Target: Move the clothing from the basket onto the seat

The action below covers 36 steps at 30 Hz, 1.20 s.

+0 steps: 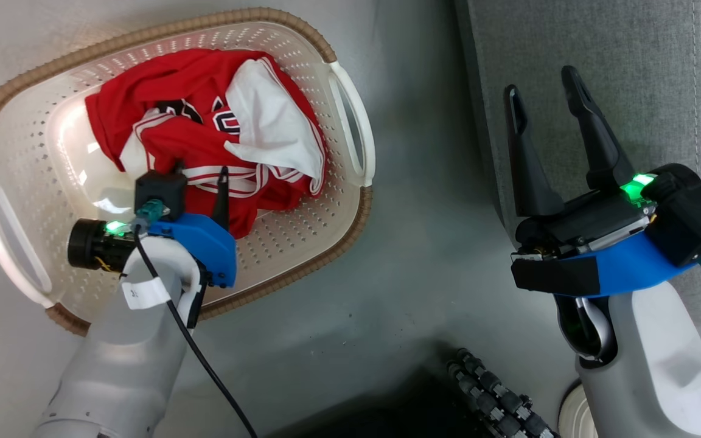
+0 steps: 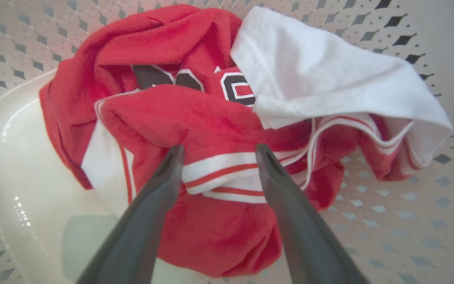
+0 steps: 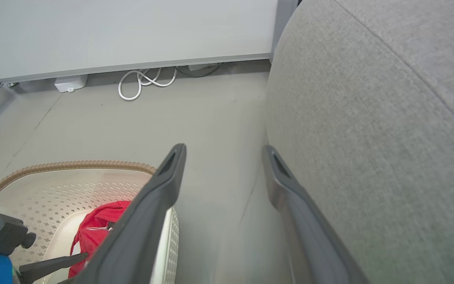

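left hand (image 2: 219,146): released, fingers spread wide, nothing held. Tips straddle the white-and-red striped hem on top of the clothing. Whether they touch the cloth, cannot tell.
clothing (image 1: 204,131): red sports fabric with white stripes, a white panel and dark lettering. Bunched in one heap inside the basket, toward its sofa-side half. Cannot tell how many pieces.
basket (image 1: 143,38): cream perforated plastic, brown woven-look rim, white side handles. Stands on the floor to the left of the sofa, apart from it.
right hand (image 1: 540,82): released, fingers spread, empty. Held over the sofa's front edge, well apart from the basket.
sofa (image 1: 618,73): grey woven fabric, stitched seam, rounded corner.
floor (image 1: 423,243): grey, bare strip between basket and sofa.
white cable (image 3: 140,85): looped on the floor at the wall base.
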Tool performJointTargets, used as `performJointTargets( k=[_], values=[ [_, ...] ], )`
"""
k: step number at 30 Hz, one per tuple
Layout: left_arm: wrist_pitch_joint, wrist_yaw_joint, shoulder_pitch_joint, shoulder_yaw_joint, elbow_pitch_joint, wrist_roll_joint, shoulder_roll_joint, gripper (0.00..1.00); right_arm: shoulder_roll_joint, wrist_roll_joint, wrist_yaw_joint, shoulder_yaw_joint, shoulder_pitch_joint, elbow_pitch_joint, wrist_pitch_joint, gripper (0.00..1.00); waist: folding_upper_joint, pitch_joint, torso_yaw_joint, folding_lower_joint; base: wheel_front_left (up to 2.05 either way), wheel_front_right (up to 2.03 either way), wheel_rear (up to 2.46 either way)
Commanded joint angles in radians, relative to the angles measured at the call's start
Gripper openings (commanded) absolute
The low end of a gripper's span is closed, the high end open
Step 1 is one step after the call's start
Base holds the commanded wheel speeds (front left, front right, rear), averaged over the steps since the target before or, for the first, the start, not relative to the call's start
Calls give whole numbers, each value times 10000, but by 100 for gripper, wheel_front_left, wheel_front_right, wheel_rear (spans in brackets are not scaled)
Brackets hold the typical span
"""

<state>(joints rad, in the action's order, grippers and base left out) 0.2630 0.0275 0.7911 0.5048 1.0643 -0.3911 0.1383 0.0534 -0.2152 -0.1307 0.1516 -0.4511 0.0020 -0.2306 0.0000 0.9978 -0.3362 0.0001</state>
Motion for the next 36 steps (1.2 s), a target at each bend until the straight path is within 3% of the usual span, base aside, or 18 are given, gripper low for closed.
performJointTargets(
  k=[1, 6, 20, 21, 22, 23, 36],
  values=[
    [27, -128, 228, -140, 178, -108, 62, 100, -40, -113, -1, 47, -210, 52, -100, 100, 0, 102, -102, -1, 0, 0, 0],
    [26, -233, 466, -525, 799, -498, -10, 100, -40, -341, -1, 183, -210, 182, -203, 100, 0, 220, -228, -1, 0, 0, 0],
    [-186, 36, 900, -721, 1807, -1088, -395, 100, -42, -454, -1, 303, 27, 156, -302, 100, 0, 238, -269, -1, 0, 0, 0],
    [-224, 91, 922, -672, 1834, -1065, -407, 50, -42, -451, -1, 314, 34, 162, -300, 100, 0, 234, -272, -1, 0, 0, 0],
    [-219, 138, 959, -622, 1858, -1031, -408, 11, -42, -447, -1, 324, 43, 168, -303, 100, 0, 231, -274, -1, 0, 0, 0],
    [-273, 182, 984, -574, 1888, -1019, -412, 0, -42, -452, -1, 330, 54, 177, -308, 100, 0, 225, -278, -1, 0, 0, 0],
    [-153, 322, 1099, -398, 2079, -1051, -403, 0, -43, -487, -1, 331, -51, 255, -316, 100, 0, 205, -281, -1, 0, 0, 0]
  ],
)
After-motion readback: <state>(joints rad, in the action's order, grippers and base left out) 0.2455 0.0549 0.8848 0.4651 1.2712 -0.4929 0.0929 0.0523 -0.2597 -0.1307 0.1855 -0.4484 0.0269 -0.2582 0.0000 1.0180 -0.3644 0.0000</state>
